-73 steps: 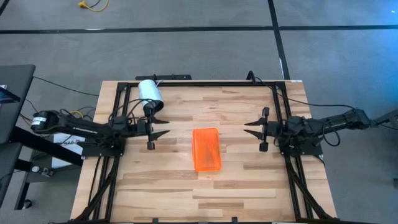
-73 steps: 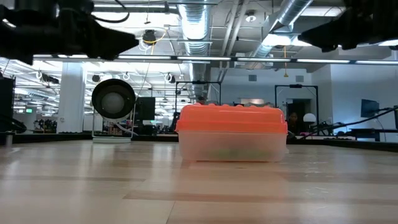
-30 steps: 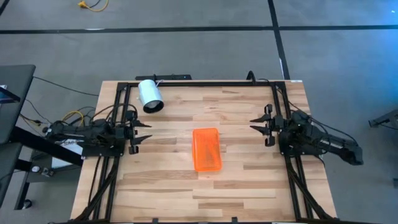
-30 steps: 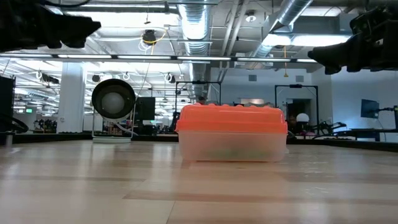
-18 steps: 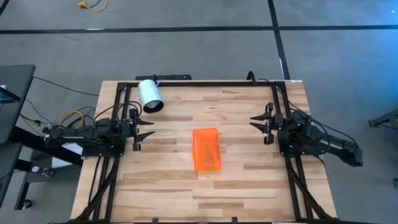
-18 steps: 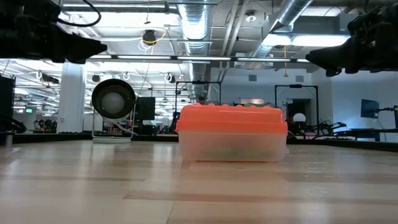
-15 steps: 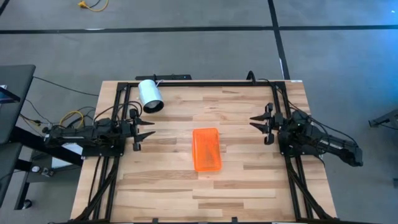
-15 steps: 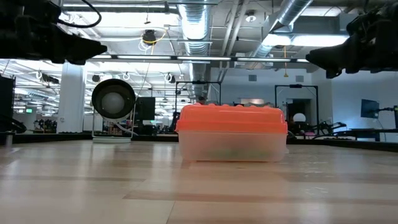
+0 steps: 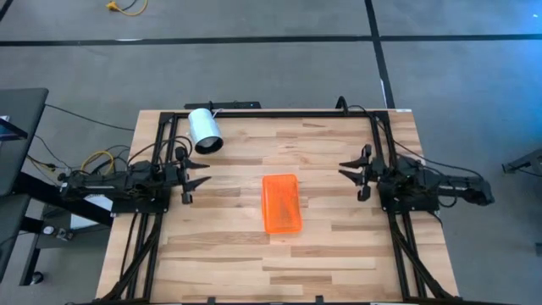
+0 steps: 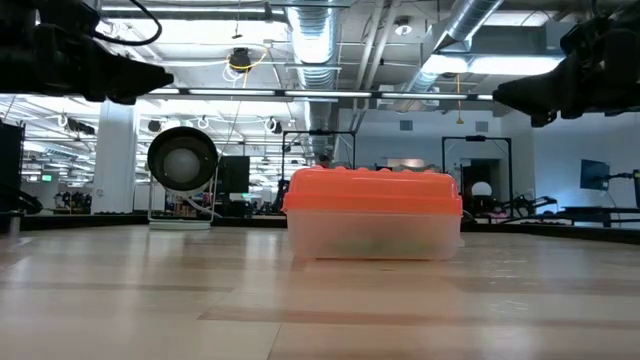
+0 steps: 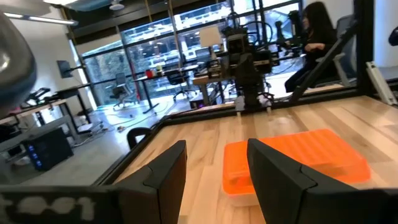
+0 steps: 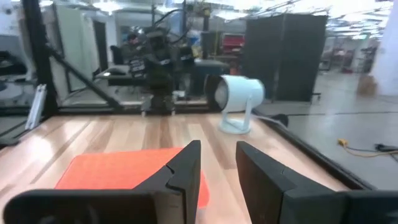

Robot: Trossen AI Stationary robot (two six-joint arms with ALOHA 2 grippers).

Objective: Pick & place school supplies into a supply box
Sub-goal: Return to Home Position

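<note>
The supply box (image 9: 281,203) lies mid-table with its orange lid shut on the clear base (image 10: 373,237). It also shows in the left wrist view (image 11: 292,162) and the right wrist view (image 12: 124,171). No pens, pencils or scissors show loose on the table, and what lies inside the base cannot be told. My left gripper (image 9: 203,174) (image 11: 216,146) hovers open to the left of the box, fingers pointing at it. My right gripper (image 9: 343,171) (image 12: 217,146) hovers open to its right, also facing it. Both are above the table, as the low view shows (image 10: 165,78) (image 10: 500,95).
A white cylinder (image 9: 204,130) (image 10: 182,160) (image 12: 239,96) stands near the table's far left corner. A black frame (image 9: 271,113) runs along the far edge and both sides. Bare wood (image 9: 279,263) lies between the box and the near edge. A person (image 11: 314,37) sits beyond the table.
My left gripper has moved away from the box and then kept still. My right arm's rear links have swung toward the near edge and partly back, so that arm now lies straight, while its gripper has stayed almost where it was. The box has not moved.
</note>
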